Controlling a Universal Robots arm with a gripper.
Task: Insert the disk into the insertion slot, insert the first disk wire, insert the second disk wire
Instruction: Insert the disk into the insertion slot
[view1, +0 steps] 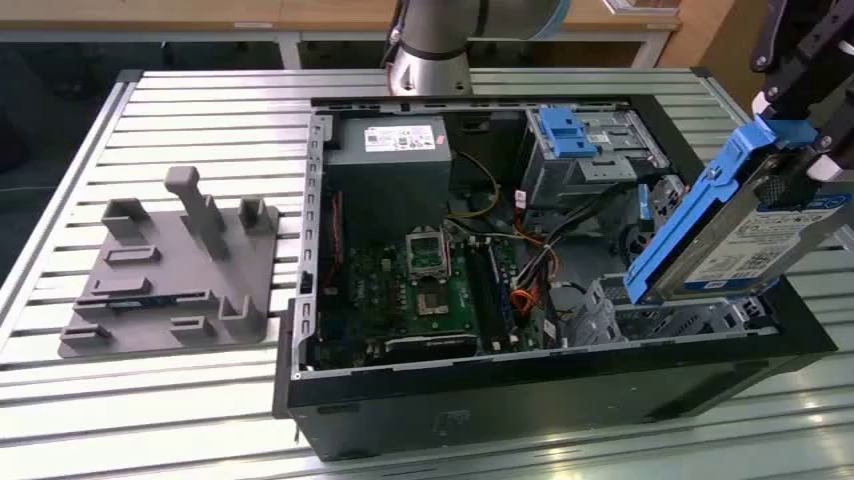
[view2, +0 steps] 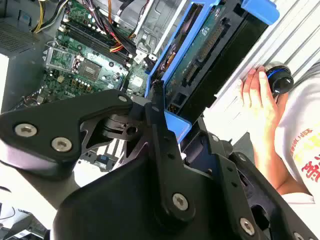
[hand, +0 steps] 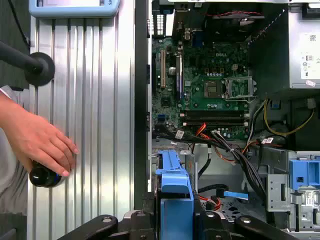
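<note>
One hard drive hangs over the open computer case (view1: 534, 390). It is the disk (view1: 747, 225), silver with a white label and a blue carrier round it. The gripper (view1: 797, 165) has its fingers part open, gripping the carrier's upper end.

The disk is held slanted, low end down, just above the insertion slot (view1: 674, 318), the perforated metal bay in the corner of the case at the exterior view's right. I take the slant to be there so the low edge finds the bay's mouth first. The disk is not seated yet.

What I take for the first disk wire (hand: 209, 201), thin and red, lies loose on the case floor near the bay, joined to nothing that I can make out. The taller bay with the blue latch (view1: 567, 130) stands further back, beside the power supply (view1: 387, 150), and the motherboard (view1: 427, 280) lies flat in front of the power supply.

A person's hand (hand: 42, 142) rests on a dark round knob (hand: 42, 176) on the table beside the case, close by, perhaps to halt the arm.

Everything sits on a table (view1: 200, 110) of ribbed aluminium slats. A grey moulded fixture (view1: 174, 270) lies well apart at the exterior view's left, and pale wooden furniture stands behind.
</note>
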